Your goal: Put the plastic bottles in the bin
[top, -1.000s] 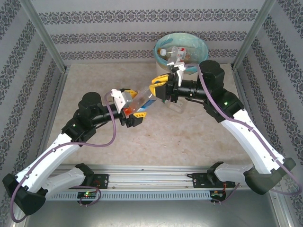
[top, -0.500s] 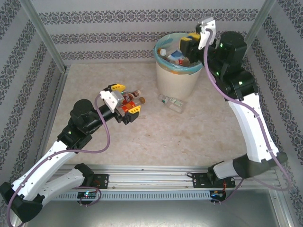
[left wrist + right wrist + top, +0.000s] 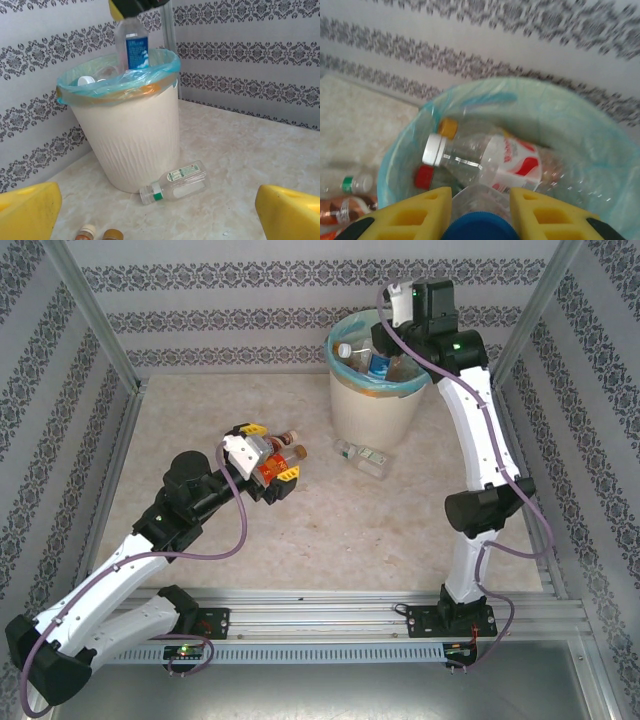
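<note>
1. Holding a blue-label bottle (image 3: pixel 132 47), the right fingers (image 3: pixel 425 212) are clenched on it near its blue cap. It hangs bottom down, right over the bin (image 3: pixel 375 415).
2. Under those fingers, inside the bin, lie more bottles (image 3: pixel 485 160). I think letting go comes next, and the bottle should drop in.
3. The left fingers (image 3: pixel 27 210) are spread wide, grasping nothing.
4. Just below them, two brown bottles (image 3: pixel 285 448) lie side by side on the counter (image 3: pixel 200 400), caps toward the bin.
5. Farther ahead of them, a clear bottle (image 3: pixel 175 181) lies on its side by the bin's foot, long way across, cap to their left.
6. The left arm is nearer to these three.
</note>
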